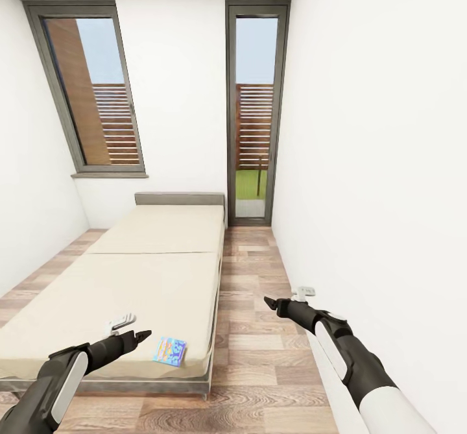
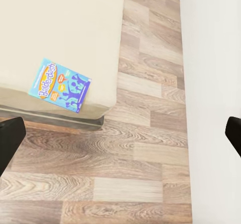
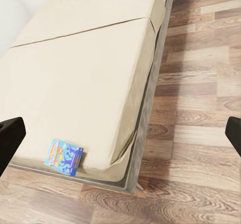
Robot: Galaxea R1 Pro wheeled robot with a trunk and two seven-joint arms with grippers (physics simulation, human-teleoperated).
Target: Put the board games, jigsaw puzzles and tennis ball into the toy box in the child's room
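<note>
Jaws of the left gripper [image 1: 144,336] point forward just over the near end of the bed [image 1: 155,252]; in the left wrist view the two dark fingertips [image 2: 10,141] sit at opposite edges of the picture with wide bare space between them, so the jaws are spread and hold nothing. Jaws of the right gripper [image 1: 268,301] hang above the wood-plank floor [image 1: 259,356] between the bed and the white wall [image 1: 389,161]; the right wrist view likewise shows one dark fingertip [image 3: 10,141] at each edge, far apart, so they too are spread and empty. Just beside the left gripper lies the small blue board game [image 1: 170,350], a flat box with a busy printed lid reading "Balderdash" in the left wrist view [image 2: 61,85]. It rests flat on the beige mattress at the near corner of the bed, on the side toward the floor strip, slightly skewed to the mattress edge and close to it; the right wrist view shows it at that same corner [image 3: 64,156]. The mattress has two sections with a seam across, a grey frame and a low grey headboard [image 1: 179,198] at the far end. Behind the bed the far wall carries a grey-framed window [image 1: 91,90] and a tall narrow glass door [image 1: 255,109] with wooden slats outside.
</note>
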